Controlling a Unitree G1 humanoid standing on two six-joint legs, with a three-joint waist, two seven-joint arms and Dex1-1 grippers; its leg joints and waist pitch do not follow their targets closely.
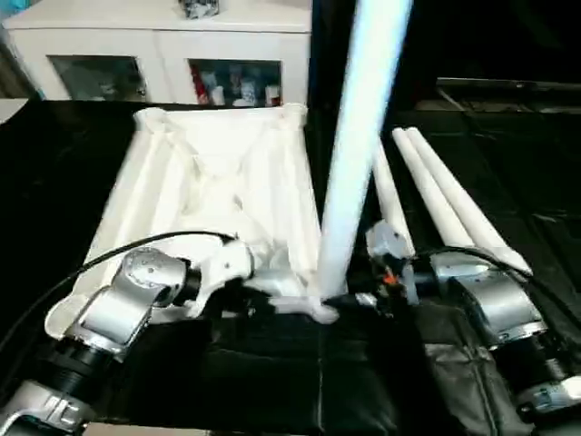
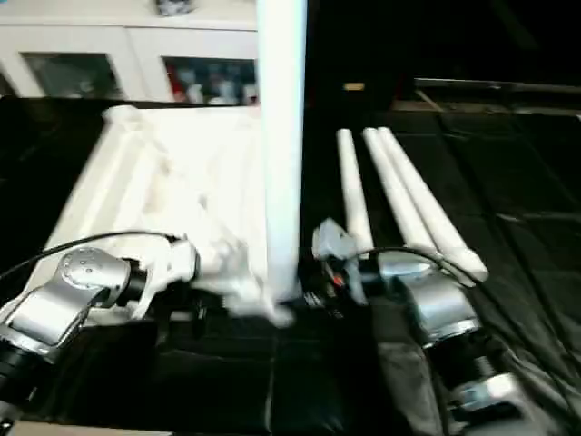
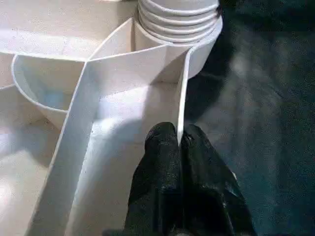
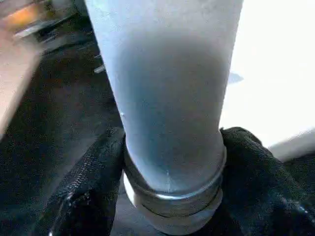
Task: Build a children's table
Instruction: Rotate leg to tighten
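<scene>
The white table top (image 1: pixel 218 173) lies upside down on the black mat, its ribs facing up. One white leg (image 1: pixel 359 136) stands upright at the top's near right corner, with its threaded end (image 3: pixel 178 19) at the round socket (image 3: pixel 197 54). My right gripper (image 4: pixel 172 147) is shut on this leg just above the thread, one black finger (image 4: pixel 93 191) on each side. My left gripper (image 3: pixel 178 135) is shut on a thin rib (image 3: pixel 183 93) of the table top right beside that socket. Three more legs (image 1: pixel 445 200) lie side by side on the mat to the right.
A white glass-door cabinet (image 1: pixel 163 54) stands behind the mat's far edge. The black mat (image 1: pixel 272 372) covers the floor around the work. Black cables (image 1: pixel 136 245) run over both silver forearms.
</scene>
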